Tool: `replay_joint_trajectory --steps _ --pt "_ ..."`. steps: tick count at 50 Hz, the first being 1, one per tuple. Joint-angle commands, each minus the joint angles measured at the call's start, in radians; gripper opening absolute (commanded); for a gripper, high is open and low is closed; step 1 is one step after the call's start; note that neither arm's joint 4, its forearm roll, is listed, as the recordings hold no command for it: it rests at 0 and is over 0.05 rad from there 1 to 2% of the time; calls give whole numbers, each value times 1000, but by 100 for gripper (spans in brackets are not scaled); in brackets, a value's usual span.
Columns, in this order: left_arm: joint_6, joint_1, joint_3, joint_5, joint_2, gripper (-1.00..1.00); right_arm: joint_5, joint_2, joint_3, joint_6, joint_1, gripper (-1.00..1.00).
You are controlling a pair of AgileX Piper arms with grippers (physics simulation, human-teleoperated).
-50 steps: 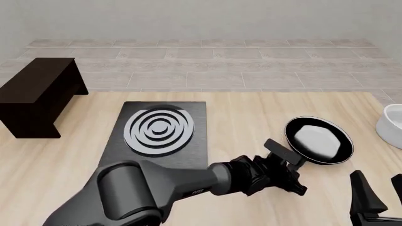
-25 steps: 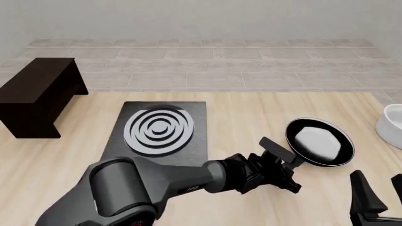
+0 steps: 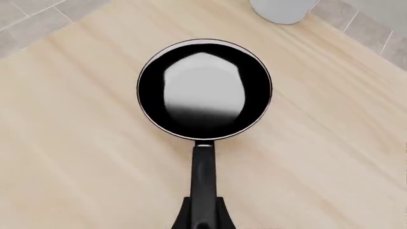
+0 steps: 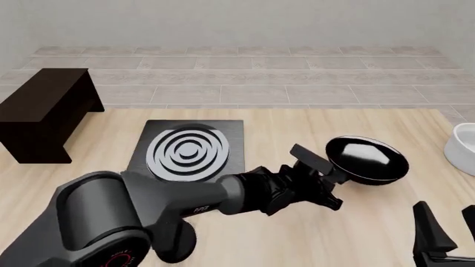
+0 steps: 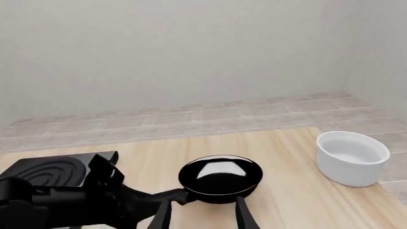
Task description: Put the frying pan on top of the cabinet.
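Off the table now: frying pan (image 4: pixel 367 158)

One frying pan (image 4: pixel 367 158), one cabinet (image 4: pixel 44 111), one stove plate (image 4: pixel 189 150), one white bowl (image 5: pixel 351 157), two arms

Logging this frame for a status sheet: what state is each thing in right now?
frying pan: held by its handle, lifted off the table
left end effector: shut on the pan handle
right end effector: open, idle
cabinet: top bare
stove plate: nothing on it
white bowl: upright, empty
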Motion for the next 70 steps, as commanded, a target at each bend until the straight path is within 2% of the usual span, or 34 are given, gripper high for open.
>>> replay_joint_trajectory --steps 1,15,27,34,37,38,46,54,63,70 --pt "22 33 36 -32 -92 -100 1 0 0 -4 2 100" --pt "52 101 104 -43 -220 -100 2 0 1 -10 4 100" --pt "108 174 157 -42 -324 -100 4 0 1 -13 6 100" --pt "145 247 196 -24 -414 -100 4 0 1 -15 9 100" --pt "179 289 251 -45 -472 -100 4 0 1 -14 8 100" --pt "154 289 259 -31 -497 -100 3 0 1 -14 8 100" --pt "170 374 351 -28 -661 -100 3 0 2 -20 10 100" --pt "157 425 367 11 -722 -100 2 0 1 -28 11 100" --pt "187 524 409 18 -775 -100 6 0 0 -31 14 100" --pt "206 639 457 0 -815 -100 8 0 0 -32 15 100"
